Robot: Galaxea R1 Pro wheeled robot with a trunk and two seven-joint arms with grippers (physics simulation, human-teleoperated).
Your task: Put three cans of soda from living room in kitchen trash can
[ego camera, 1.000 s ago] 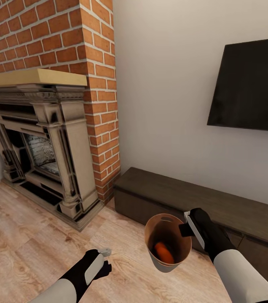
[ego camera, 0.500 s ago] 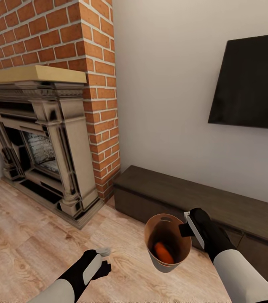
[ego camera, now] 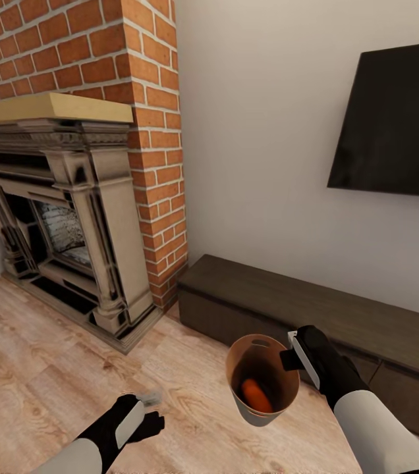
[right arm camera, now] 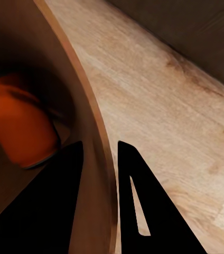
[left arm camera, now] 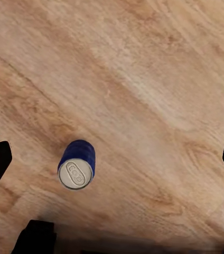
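The tash can (ego camera: 263, 382), a round bucket with a coppery-brown inner wall, a grey outer wall and an oval handle hole near its rim, hung above the light wood plank floor (ego camera: 31, 375). The right gripper (right arm camera: 99, 159) was clamped on its rim, one finger inside and one outside. An orange soda can (ego camera: 255, 394) lay tilted at the bottom. In the left wrist view a dark blue soda can (left arm camera: 76, 164) with a grey top stood on the planks between the spread fingers of the left gripper (ego camera: 149, 403), untouched. Behind stood a red-brick fireplace (ego camera: 71, 164), a low dark cabinet (ego camera: 315, 316) and a wall TV (ego camera: 394, 125).
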